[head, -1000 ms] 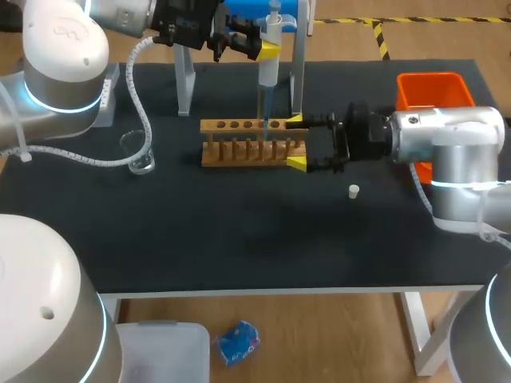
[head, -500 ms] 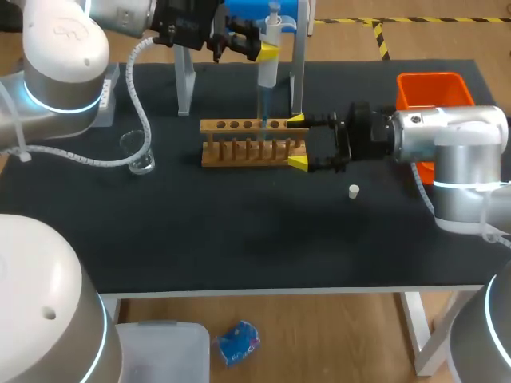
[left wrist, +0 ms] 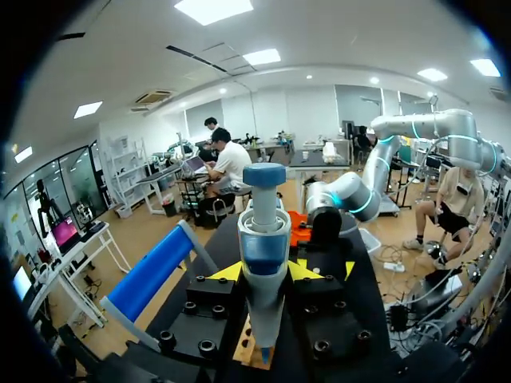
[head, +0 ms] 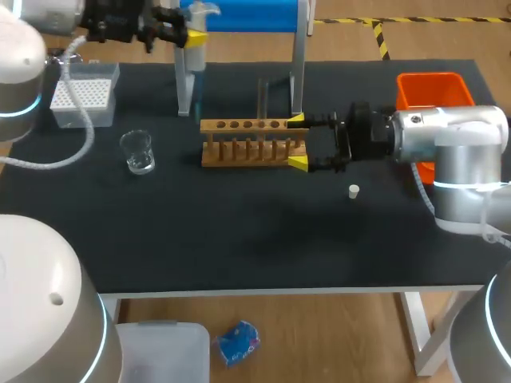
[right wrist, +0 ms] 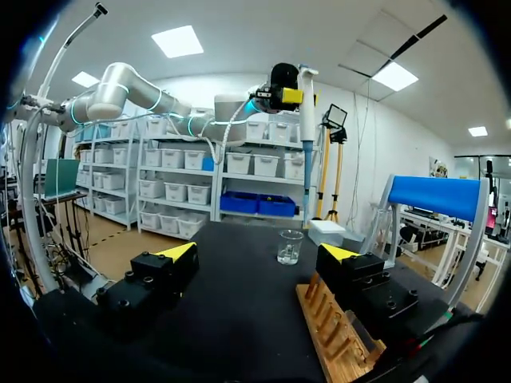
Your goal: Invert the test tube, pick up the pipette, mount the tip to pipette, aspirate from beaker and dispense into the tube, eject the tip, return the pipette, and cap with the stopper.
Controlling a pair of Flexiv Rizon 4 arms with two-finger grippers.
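My left gripper (head: 192,36) is shut on the white and blue pipette (head: 195,54), holding it upright over the table's back left, by the stand's left leg. A thin tip hangs below the pipette. In the left wrist view the pipette (left wrist: 263,263) stands between the yellow tips of the left gripper (left wrist: 263,273). A clear test tube (head: 259,100) stands upright in the wooden rack (head: 251,142). My right gripper (head: 297,142) is open, its fingers on either side of the rack's right end. The glass beaker (head: 137,152) sits left of the rack. A small white stopper (head: 354,190) lies near the right arm.
A tip box (head: 84,96) stands at the back left and an orange bin (head: 431,89) at the back right. The pipette stand (head: 297,72) with its blue top rises behind the rack. From my right gripper (right wrist: 259,254) the beaker (right wrist: 289,246) shows ahead and the rack (right wrist: 335,327) beside one finger.
My left arm has carried the pipette away from the tube in the rack, leftward to the back left of the table. The right arm has not moved.
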